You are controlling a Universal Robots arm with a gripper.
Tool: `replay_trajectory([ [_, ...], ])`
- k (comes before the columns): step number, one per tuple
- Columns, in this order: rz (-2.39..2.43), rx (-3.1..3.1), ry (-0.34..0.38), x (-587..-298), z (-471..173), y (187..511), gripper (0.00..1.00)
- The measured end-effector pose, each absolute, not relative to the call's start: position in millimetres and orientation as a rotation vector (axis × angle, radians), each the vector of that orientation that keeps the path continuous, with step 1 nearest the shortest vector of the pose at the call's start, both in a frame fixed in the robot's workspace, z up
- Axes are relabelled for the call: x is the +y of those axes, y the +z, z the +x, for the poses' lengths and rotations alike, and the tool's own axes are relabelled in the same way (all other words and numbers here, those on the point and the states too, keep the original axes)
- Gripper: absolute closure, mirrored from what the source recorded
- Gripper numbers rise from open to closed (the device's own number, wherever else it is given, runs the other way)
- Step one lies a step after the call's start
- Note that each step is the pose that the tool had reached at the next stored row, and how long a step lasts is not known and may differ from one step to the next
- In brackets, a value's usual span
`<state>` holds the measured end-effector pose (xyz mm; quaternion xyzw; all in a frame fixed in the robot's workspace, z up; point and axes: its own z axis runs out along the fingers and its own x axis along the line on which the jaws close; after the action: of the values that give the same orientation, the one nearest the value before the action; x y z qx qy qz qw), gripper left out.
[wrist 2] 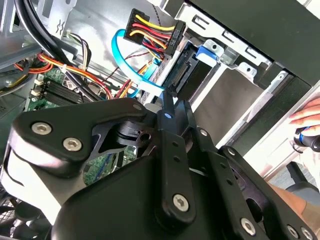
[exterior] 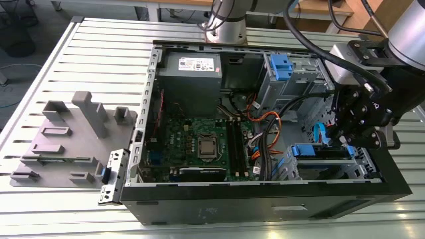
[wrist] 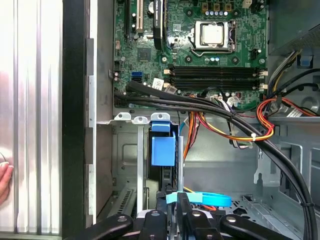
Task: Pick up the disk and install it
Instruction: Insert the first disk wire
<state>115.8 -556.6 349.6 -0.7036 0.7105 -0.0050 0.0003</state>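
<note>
Gripper (exterior: 350, 143) hovering at the disk (wrist: 163, 150) in the computer case's (exterior: 265, 209) corner
First wrist view is showing a person's hand (wrist: 4, 181) outside the case; cannot tell the gripper's hold

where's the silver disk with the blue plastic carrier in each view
exterior view: silver disk in blue plastic carrier in the drive bay, exterior view's right
second wrist view: disk end-on in the bay
first wrist view: disk edge-on, blue tab showing
shared landmark: light-blue flat cable beside it
</note>
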Motion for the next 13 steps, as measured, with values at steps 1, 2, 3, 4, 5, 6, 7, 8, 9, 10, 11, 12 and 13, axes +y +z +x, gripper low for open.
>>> replay_trajectory([
  [1, -2.21, 2.232, -0.016, -556.6, 116.9, 349.4, 0.77],
  [2, -2.21, 2.232, -0.016, -556.6, 118.0, 349.4, 0.77],
  [3, -2.21, 2.232, -0.016, -556.6, 119.1, 349.3, 0.77],
  [4, -2.21, 2.232, -0.016, -556.6, 120.2, 349.2, 0.77],
  [5, -2.21, 2.232, -0.015, -556.6, 121.3, 349.1, 0.77],
  [6, -2.21, 2.232, -0.016, -556.6, 122.6, 349.0, 0.77],
  [7, -2.21, 2.232, -0.016, -556.6, 123.7, 349.0, 0.77],
  [8, -2.209, 2.232, -0.015, -556.6, 124.9, 348.9, 0.77],
  [9, -2.209, 2.232, -0.015, -556.6, 125.9, 348.8, 0.77],
  [10, -2.21, 2.232, -0.016, -556.5, 126.4, 348.8, 0.77],
  [11, -2.209, 2.232, -0.016, -556.5, 126.4, 348.8, 0.77],
  [12, -2.209, 2.232, -0.016, -556.6, 126.4, 348.8, 0.77],
  [13, -2.209, 2.232, -0.016, -556.6, 126.4, 348.9, 0.77],
])
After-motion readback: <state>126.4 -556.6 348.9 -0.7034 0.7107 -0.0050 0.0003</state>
